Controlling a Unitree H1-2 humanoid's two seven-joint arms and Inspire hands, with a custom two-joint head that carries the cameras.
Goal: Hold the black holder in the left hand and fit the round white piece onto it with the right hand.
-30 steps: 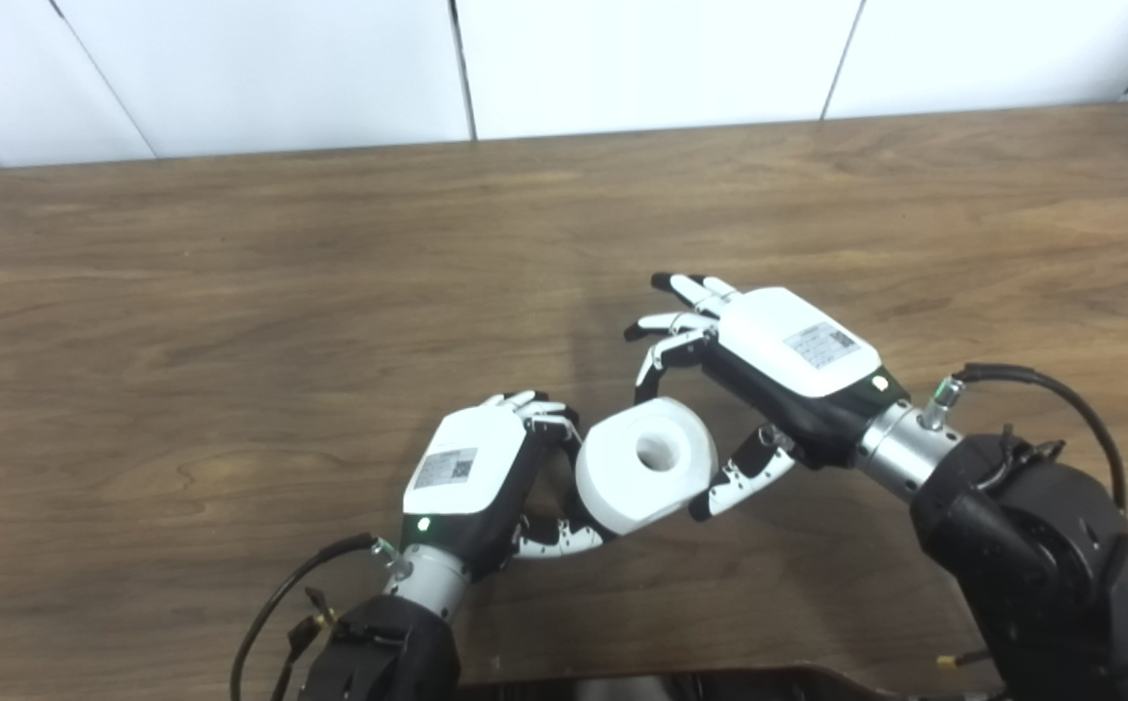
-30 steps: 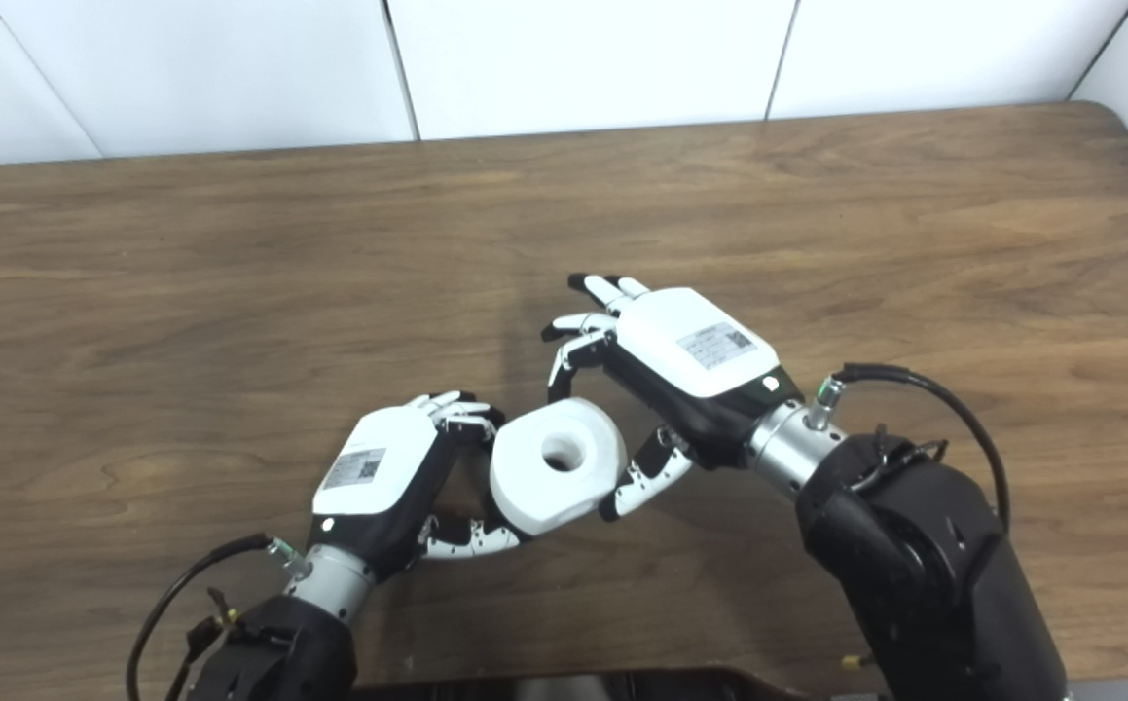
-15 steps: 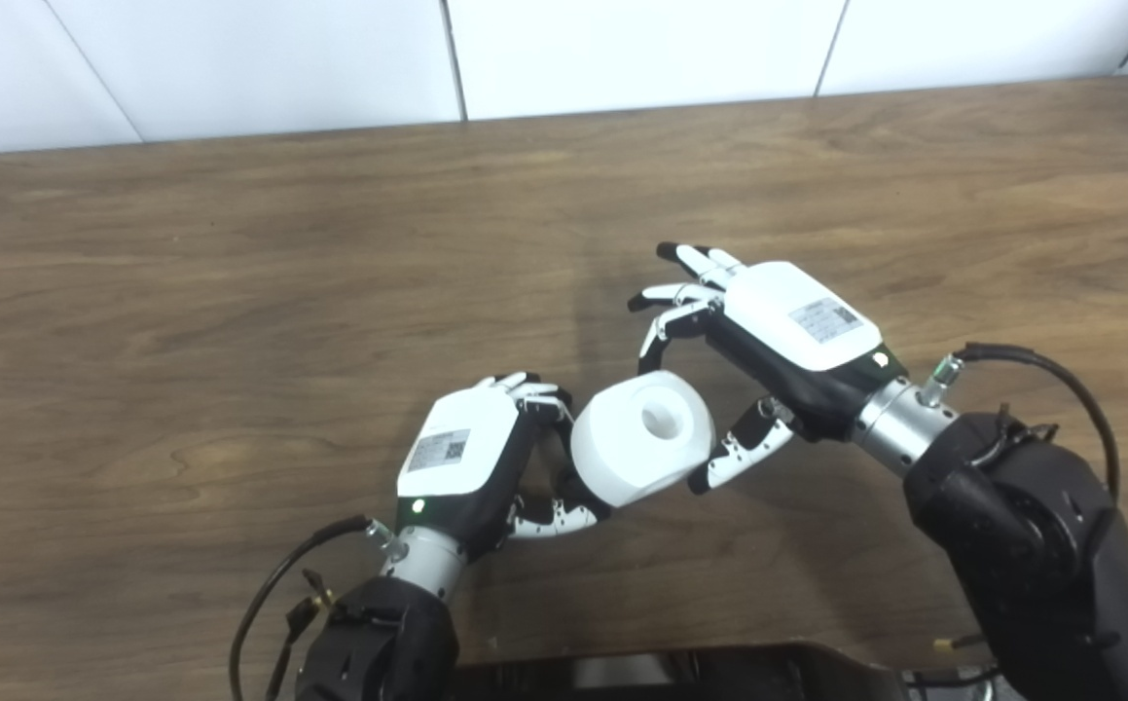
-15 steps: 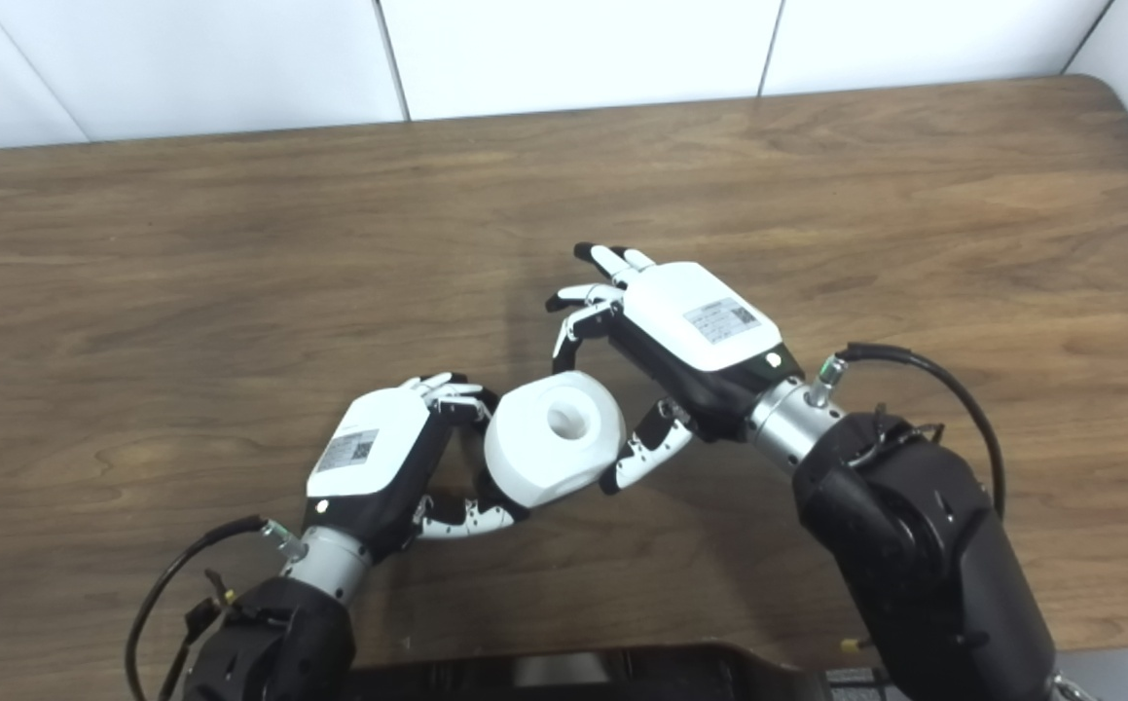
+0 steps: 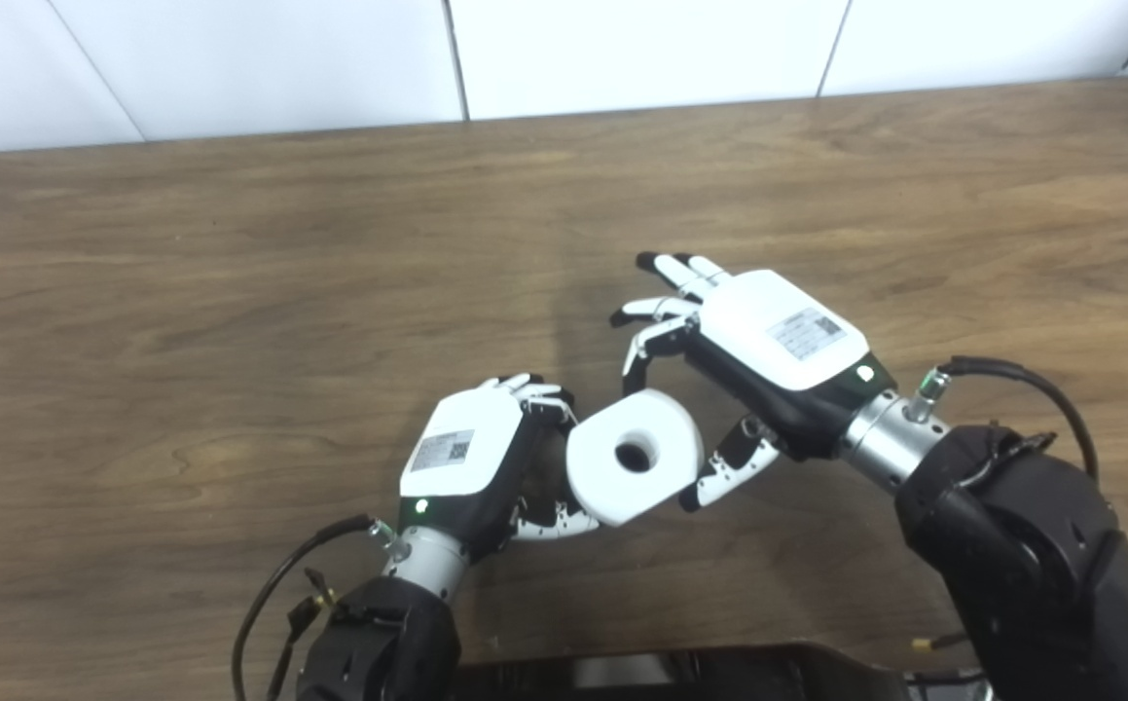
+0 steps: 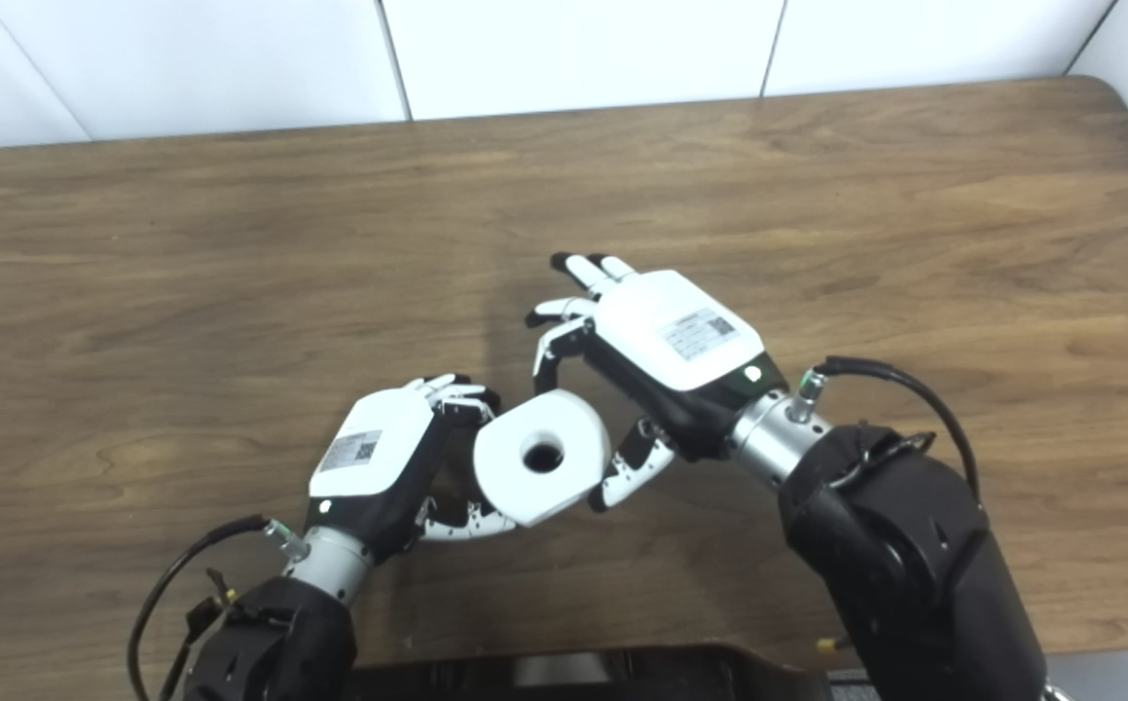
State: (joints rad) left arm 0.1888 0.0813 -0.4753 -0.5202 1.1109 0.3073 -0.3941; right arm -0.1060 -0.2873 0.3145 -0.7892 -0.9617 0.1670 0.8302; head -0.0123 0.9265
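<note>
Right hand [image 5: 768, 360] grips white round piece [image 5: 634, 455] between thumb and fingers, above wooden table [image 5: 233, 292]. Left hand [image 5: 471, 462] is curled against the piece's side; black holder hidden, grasp unconfirmed. Dark centre in bore suggests partial seating. Remaining: push home, release.

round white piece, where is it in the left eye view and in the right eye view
Left eye view: the round white piece sits just right of centre, low in the picture, between the two hands.
Right eye view: it sits just left of centre, equally low.
Shared landmark: the left hand, right beside it on the picture's left, in both views.
</note>
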